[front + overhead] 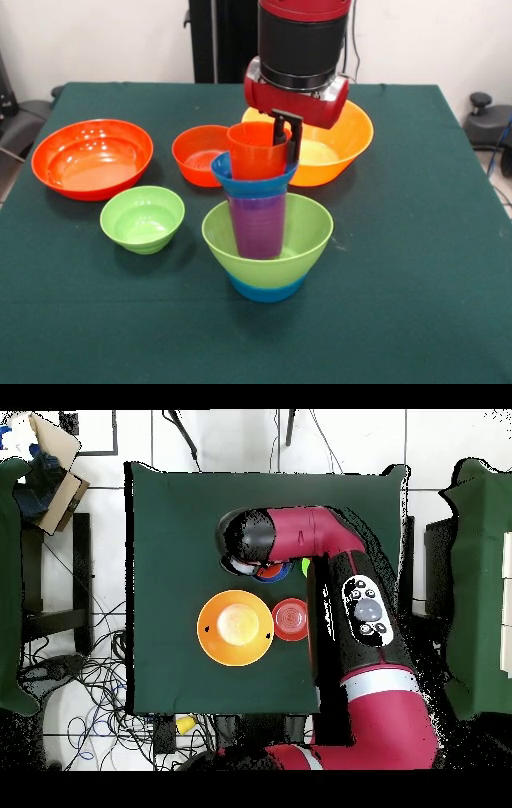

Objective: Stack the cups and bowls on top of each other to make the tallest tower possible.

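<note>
Jaws pinch the rim of the orange-red cup (258, 150): the gripper (286, 138) has one black finger inside the cup's mouth and the other outside its wall, as far as the front view shows.

Places below are given relative to the tower (266, 228), front view, left to right.

Far left of the tower and farther back sits the large red-orange bowl (92, 158), upright and empty, close to the left edge of the table (416, 264). Just left of the tower's base is the small light green bowl (142, 218), upright, empty, apart from its neighbours. Behind the tower and slightly left is the medium red-orange bowl (198, 154), empty, partly hidden by the stack.

The tower itself: light blue bowl (266, 289) at the bottom, large light green bowl (304, 240) nested in it, purple cup (258, 226) standing in that bowl, dark blue bowl (252, 186) seated on the purple cup, and the orange-red cup sitting in the dark blue bowl.

Behind and right of the tower is the large yellow-orange bowl (344, 144), empty, partly covered by the arm (350, 594).

Open cloth lies in front of the tower and to its right, up to the table edges. In the overhead view the arm hides most of the stack.
</note>
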Robot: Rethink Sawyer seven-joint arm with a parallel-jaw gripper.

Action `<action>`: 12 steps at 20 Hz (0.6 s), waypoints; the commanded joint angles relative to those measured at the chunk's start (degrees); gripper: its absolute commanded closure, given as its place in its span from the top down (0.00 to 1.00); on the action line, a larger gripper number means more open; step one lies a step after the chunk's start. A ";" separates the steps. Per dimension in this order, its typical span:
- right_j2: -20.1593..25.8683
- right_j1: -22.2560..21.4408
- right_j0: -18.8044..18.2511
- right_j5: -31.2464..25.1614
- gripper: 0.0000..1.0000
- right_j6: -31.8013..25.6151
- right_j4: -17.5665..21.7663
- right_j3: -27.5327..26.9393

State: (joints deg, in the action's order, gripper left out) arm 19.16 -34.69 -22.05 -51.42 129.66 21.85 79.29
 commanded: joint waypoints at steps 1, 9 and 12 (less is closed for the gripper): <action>2.58 0.89 1.23 -1.43 0.00 -9.42 3.19 -2.87; 2.35 1.42 1.76 -3.10 0.00 -9.22 3.04 -4.32; 2.44 1.43 1.55 -2.37 0.00 -9.40 3.01 -3.91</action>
State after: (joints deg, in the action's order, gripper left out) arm 19.17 -34.44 -21.91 -51.42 129.66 21.97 77.30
